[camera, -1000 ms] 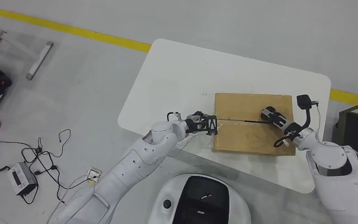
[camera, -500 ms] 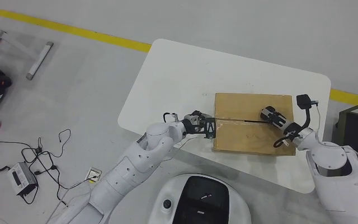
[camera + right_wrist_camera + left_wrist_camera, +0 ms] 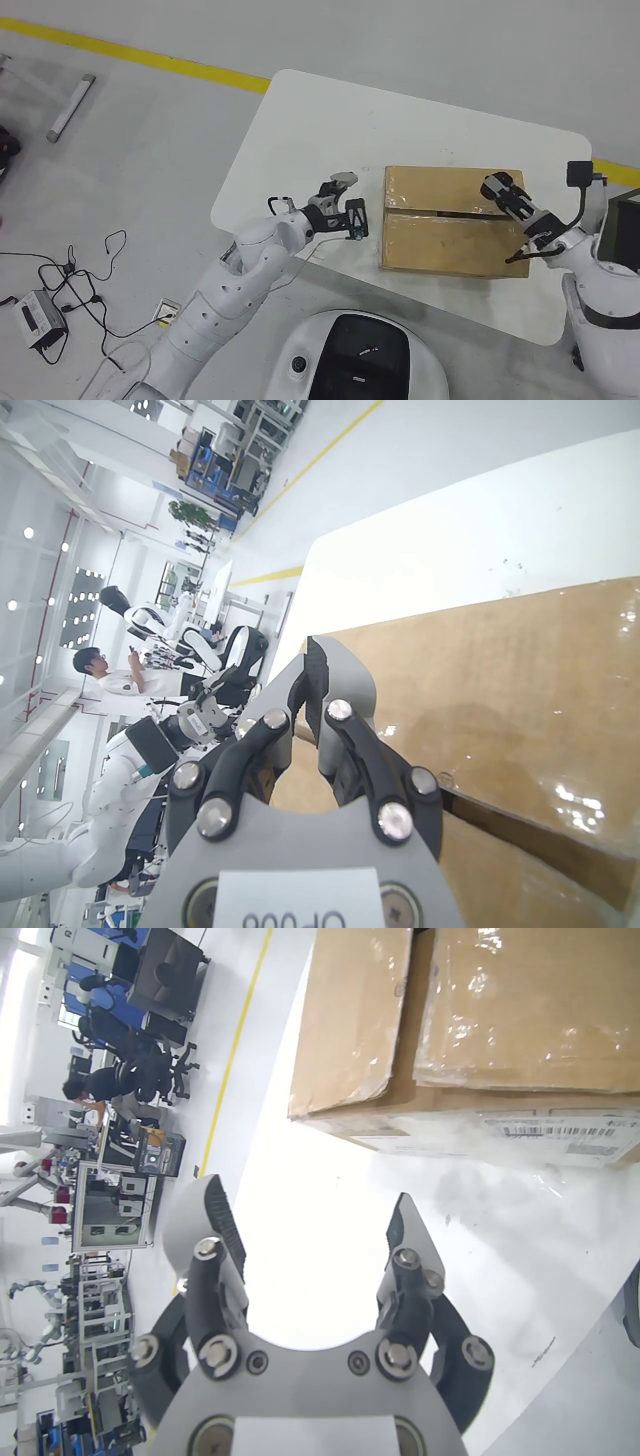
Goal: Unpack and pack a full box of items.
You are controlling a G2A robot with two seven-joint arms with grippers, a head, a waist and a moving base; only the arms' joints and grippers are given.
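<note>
A brown cardboard box [image 3: 450,235] with taped flaps lies on the white table [image 3: 320,130], toward its right side. My left gripper [image 3: 352,216] hovers open just off the box's left end, nothing between its fingers; the left wrist view shows it [image 3: 312,1210] above bare table, facing the box [image 3: 525,1003]. My right gripper [image 3: 497,187] is over the right part of the far flap. Its jaws [image 3: 307,665] stand shut at that flap's [image 3: 500,700] edge, which sits slightly raised over a dark seam gap [image 3: 468,212].
Bare tabletop stretches left of and beyond the box. A dark cabinet [image 3: 625,225] stands off the table's right edge. Cables and a power strip [image 3: 60,300] lie on the floor at the left, on the near side of a yellow floor line [image 3: 150,58].
My left gripper drew back leftward from the box's left end. The right gripper shifted right and farther away from the seam, and the seam gap grew wider.
</note>
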